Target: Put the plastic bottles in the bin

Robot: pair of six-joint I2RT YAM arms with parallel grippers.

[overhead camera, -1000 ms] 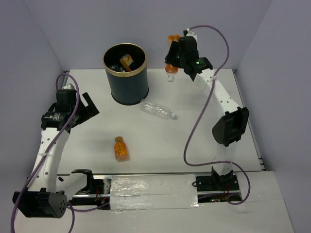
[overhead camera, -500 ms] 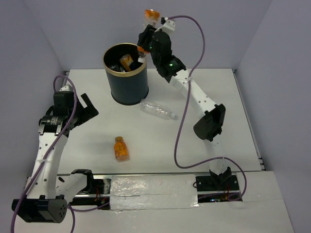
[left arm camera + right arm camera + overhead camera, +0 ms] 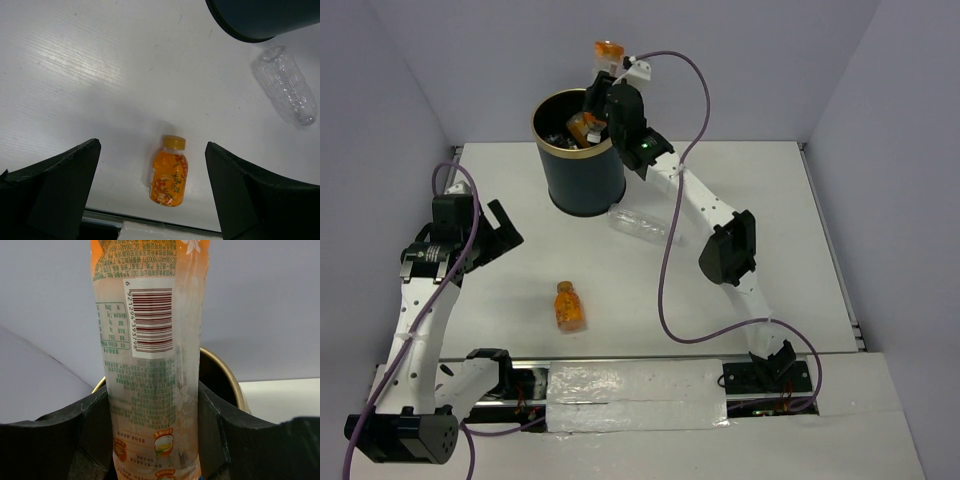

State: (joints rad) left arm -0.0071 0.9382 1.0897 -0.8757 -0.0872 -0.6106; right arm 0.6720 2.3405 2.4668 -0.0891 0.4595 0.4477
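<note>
Top external view: the right gripper (image 3: 603, 92) is clamped on a tall plastic bottle with a white cap and pale printed label (image 3: 608, 52), held upside down over the mouth of the tall dark navy cylindrical bin with a thin gold rim (image 3: 582, 185). The left gripper (image 3: 488, 232) hangs with its jaws spread wide and nothing in them. On the white table (image 3: 770, 200) a small orange-liquid plastic bottle (image 3: 170, 177) lies below it, and a clear colourless plastic bottle (image 3: 642, 226) lies on its side just beside the bin.
</note>
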